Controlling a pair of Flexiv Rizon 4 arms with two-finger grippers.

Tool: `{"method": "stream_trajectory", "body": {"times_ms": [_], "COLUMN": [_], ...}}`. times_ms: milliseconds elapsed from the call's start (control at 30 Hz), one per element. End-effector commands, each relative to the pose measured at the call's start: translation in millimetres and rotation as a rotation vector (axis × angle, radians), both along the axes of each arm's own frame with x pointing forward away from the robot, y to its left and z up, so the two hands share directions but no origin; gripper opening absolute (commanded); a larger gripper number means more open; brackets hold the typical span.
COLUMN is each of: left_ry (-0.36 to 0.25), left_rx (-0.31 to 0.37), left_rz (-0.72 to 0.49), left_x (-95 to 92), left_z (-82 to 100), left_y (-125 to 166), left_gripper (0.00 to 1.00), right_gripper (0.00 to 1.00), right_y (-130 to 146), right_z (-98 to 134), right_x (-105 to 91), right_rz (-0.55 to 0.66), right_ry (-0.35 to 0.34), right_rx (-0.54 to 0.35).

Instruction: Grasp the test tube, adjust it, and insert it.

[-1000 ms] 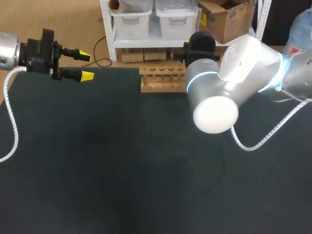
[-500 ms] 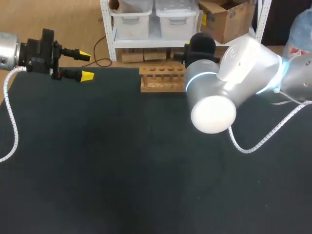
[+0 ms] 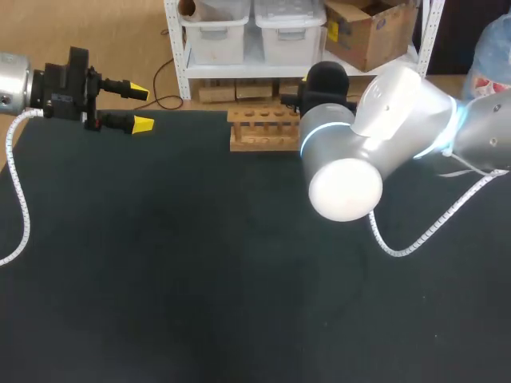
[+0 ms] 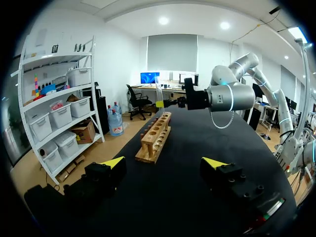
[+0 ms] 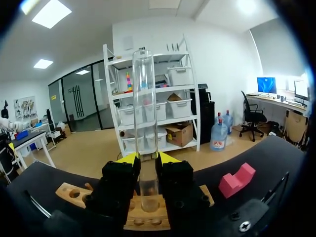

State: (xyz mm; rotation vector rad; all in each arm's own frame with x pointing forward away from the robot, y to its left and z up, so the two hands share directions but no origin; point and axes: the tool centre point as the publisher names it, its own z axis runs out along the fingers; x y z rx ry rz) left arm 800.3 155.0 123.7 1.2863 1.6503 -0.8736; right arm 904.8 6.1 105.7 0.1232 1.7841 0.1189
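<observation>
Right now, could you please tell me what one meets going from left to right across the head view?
The left tool, open → the wooden rack at the table's far edge → the right arm's white elbow.

The left arm (image 3: 11, 80) is a brushed silver cylinder. It ends in the left tool (image 3: 141, 107), a black blocky body with two slim black fingers capped in bright yellow wedges. The left cable (image 3: 19, 199) is white and spiral-wrapped. The right arm (image 3: 399, 104) is thick, glossy silver-white, with rounded end caps and pale blue glowing rings (image 3: 326, 126) at its joints. The right cable (image 3: 415, 237) is likewise white and coiled. The right tool (image 5: 147, 158) is black with yellow tips. Round screws (image 4: 245, 184) dot the left tool's finger block.
</observation>
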Motion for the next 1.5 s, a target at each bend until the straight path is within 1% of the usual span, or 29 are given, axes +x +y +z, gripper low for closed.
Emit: {"method": "stream_trajectory", "body": {"times_ms": [33,400,700,967,1200,1500], "left_ry": [0.000,0.000,0.000,0.000,0.000,0.000], "left_rx": [-0.001,-0.001,-0.001,-0.001,-0.001,-0.001], "left_rz": [-0.002,-0.002,-0.002,-0.002,-0.002,-0.002], "left_x": [1.0,1.0,1.0,1.0,1.0,1.0], "left_z": [-0.6,-0.6,-0.6,-0.6,-0.6,-0.6], "left_y": [0,0,0,0,0,0], "left_gripper": [1.00,1.00,1.00,1.00,1.00,1.00], "right_gripper": [0.00,0.00,0.00,0.00,0.00,0.00], "right_y": [2,4,5,3,2,0], "right_z": [-4,-17,-24,-33,-37,-36], "right_x": [1.7,-1.8,-6.9,-11.6,-10.8,-8.5], "right_rz": [-0.001,-0.033,-0.047,-0.045,-0.025,-0.019], "right_ry": [0.001,0.014,0.003,0.010,0.017,0.011], "right_rx": [0.009,0.038,0.033,0.038,0.019,0.008]}}
